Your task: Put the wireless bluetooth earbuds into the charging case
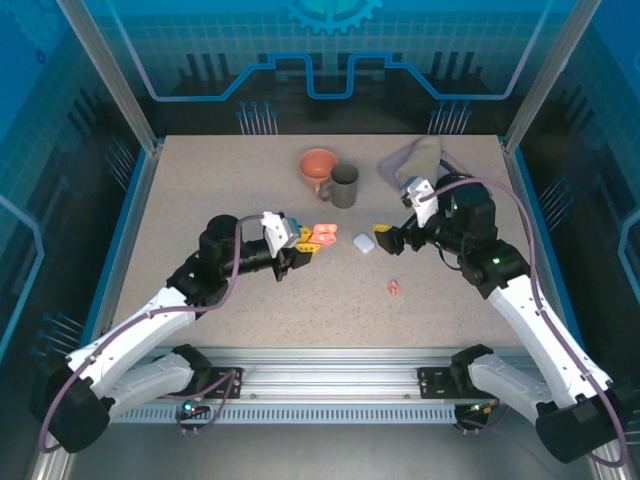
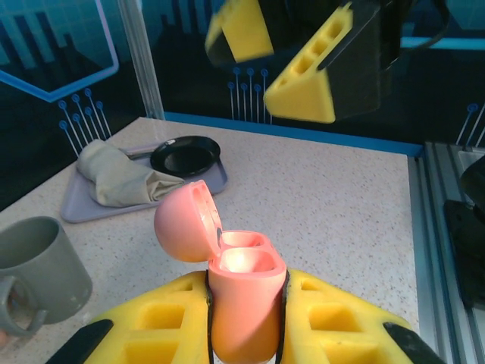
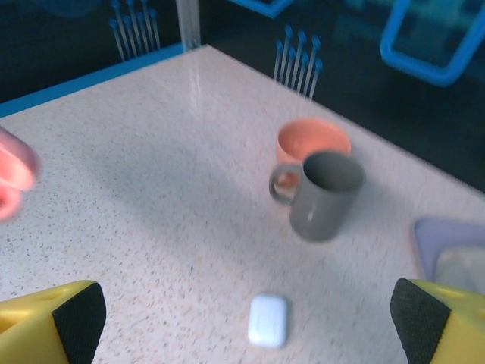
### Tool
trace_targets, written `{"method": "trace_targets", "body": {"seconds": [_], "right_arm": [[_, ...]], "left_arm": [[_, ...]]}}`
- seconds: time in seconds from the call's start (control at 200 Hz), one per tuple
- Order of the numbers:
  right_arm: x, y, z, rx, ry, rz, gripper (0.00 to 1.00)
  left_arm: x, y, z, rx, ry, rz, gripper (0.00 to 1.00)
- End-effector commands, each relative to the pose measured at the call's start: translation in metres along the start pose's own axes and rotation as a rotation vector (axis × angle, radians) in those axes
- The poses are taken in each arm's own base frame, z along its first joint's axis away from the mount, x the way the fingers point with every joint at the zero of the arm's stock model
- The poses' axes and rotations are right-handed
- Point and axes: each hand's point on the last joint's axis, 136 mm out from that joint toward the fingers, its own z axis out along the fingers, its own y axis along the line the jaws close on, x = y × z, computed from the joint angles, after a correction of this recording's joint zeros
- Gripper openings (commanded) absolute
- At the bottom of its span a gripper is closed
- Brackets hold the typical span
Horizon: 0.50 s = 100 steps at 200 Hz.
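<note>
My left gripper (image 1: pixel 303 243) (image 2: pixel 246 322) is shut on a salmon-pink charging case (image 1: pixel 323 235) (image 2: pixel 242 299), held upright off the table. Its lid (image 2: pixel 184 221) is flipped open and both sockets look empty. Salmon-pink earbuds (image 1: pixel 394 288) lie on the table in front of the right arm, too small to count. A closed white case (image 1: pixel 363 243) (image 3: pixel 269 320) lies flat between the grippers. My right gripper (image 1: pixel 388 238) (image 3: pixel 246 326) hangs open just right of the white case, with nothing between its yellow fingers (image 2: pixel 303 85).
An orange mug (image 1: pixel 316 163) (image 3: pixel 312 138) and a grey mug (image 1: pixel 345 186) (image 3: pixel 326 196) (image 2: pixel 34 265) stand together at the back middle. A lilac tray (image 2: pixel 76 208) with a crumpled cloth (image 1: pixel 420 158) (image 2: pixel 117 178) and a black dish (image 2: pixel 186 155) sits back right.
</note>
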Motion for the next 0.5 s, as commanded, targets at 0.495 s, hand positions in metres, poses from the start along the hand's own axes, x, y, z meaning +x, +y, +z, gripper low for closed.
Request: {"method": "trace_targets", "body": {"seconds": [0.495], "right_arm": [[0.207, 0.017, 0.031, 0.082, 0.607, 0.696, 0.8]], "left_arm": [[-0.023, -0.004, -0.021, -0.053, -0.091, 0.016, 0.0]]}}
